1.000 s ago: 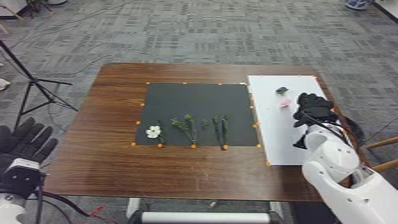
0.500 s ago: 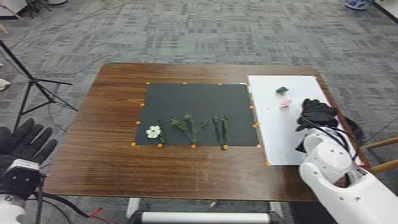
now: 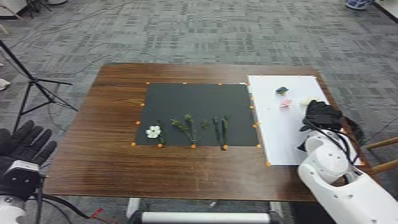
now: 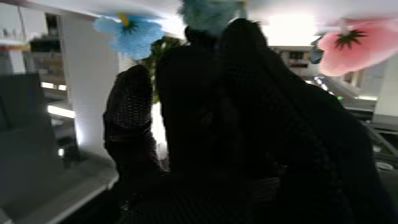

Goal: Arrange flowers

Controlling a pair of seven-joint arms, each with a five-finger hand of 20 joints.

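The right hand point(image 3: 324, 118), fingers slightly apart and curled, is held over the white board point(image 3: 280, 135) at right; the left hand point(image 3: 25, 147) is held spread at the left edge. A pink flower point(image 3: 285, 103) is seen upper right, a white one point(image 3: 154, 132) (easily spotted) left of centre.

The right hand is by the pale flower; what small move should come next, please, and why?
I'd probably ease the right hand slightly forward and close it round the pale flower, which lies just past its fingers; they look curled.
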